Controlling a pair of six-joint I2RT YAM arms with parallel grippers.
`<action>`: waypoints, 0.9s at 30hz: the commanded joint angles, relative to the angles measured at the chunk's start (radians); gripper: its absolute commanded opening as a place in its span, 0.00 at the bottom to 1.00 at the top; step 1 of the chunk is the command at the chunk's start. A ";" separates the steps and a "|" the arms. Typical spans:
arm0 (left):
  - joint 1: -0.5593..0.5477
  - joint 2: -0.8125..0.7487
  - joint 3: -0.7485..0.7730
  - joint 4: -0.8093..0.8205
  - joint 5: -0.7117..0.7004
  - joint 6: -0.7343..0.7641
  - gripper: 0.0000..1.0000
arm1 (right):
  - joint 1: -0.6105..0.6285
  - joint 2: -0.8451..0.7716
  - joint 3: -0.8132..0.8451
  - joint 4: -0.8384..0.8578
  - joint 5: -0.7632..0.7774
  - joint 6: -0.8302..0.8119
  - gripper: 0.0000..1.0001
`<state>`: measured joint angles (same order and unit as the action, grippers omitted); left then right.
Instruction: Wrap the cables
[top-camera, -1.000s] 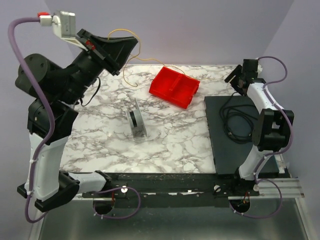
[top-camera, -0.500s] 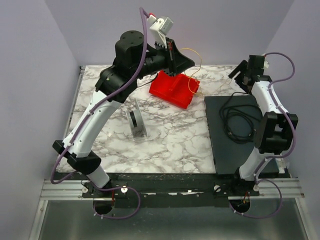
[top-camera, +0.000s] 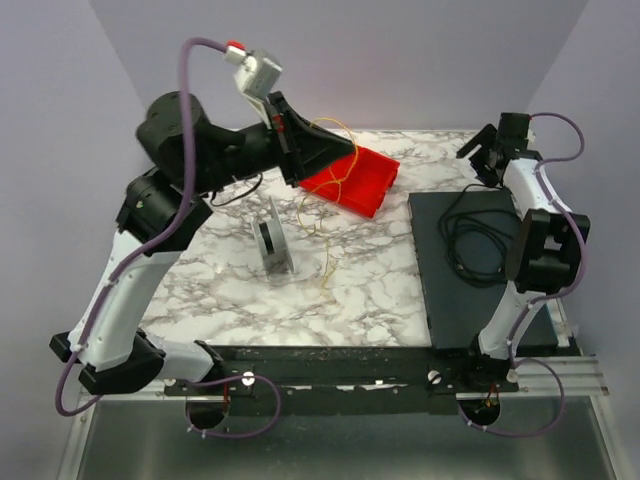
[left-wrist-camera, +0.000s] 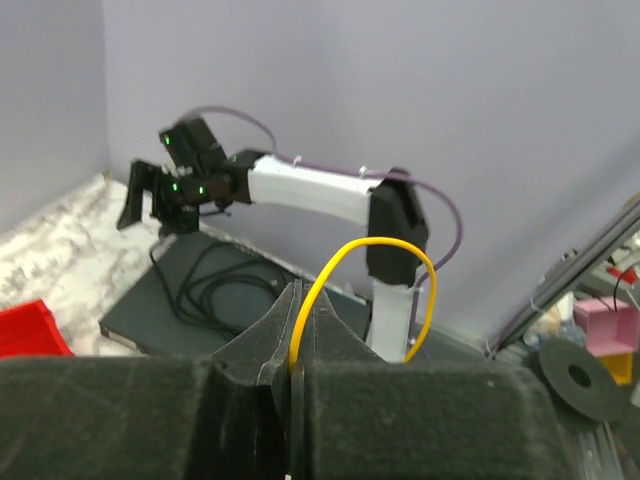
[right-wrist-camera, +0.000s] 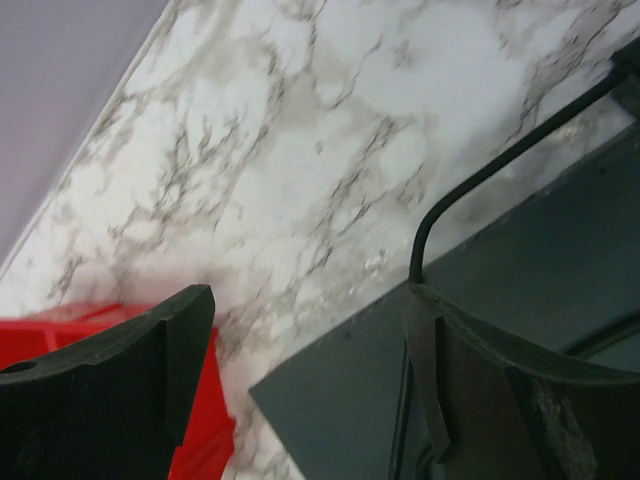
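Swung back leftward, left pincer (left-wrist-camera: 298, 310) clamps cables (left-wrist-camera: 380, 243) near red tray (top-camera: 372, 172); right pincer (right-wrist-camera: 310, 300) gapes.

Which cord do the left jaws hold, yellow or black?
The hair-thin yellow wire, pinched between the shut left jaws; the thicker black cord lies coiled on the dark mat.

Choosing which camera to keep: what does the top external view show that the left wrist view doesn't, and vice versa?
Only top external: the grey stand and the cable's tail drooping toward the marble table. Only left wrist: the pink and yellow bins beyond the table. Both: red tray, right hand, black cord on the dark mat.
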<state>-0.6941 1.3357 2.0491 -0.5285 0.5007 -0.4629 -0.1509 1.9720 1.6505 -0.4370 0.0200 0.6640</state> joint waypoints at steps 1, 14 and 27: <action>-0.007 0.115 -0.143 0.049 0.117 -0.023 0.00 | 0.039 -0.227 -0.175 0.137 -0.148 -0.010 0.83; -0.013 0.256 -0.108 0.016 0.071 0.053 0.00 | 0.215 -0.758 -0.616 0.521 -0.539 0.025 0.75; 0.029 0.402 0.342 -0.072 -0.043 -0.054 0.00 | 0.220 -0.826 -0.493 0.451 -0.513 0.052 0.73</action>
<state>-0.6754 1.7103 2.2726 -0.5674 0.5323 -0.4667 0.0704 1.1904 1.0676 0.0467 -0.5091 0.7147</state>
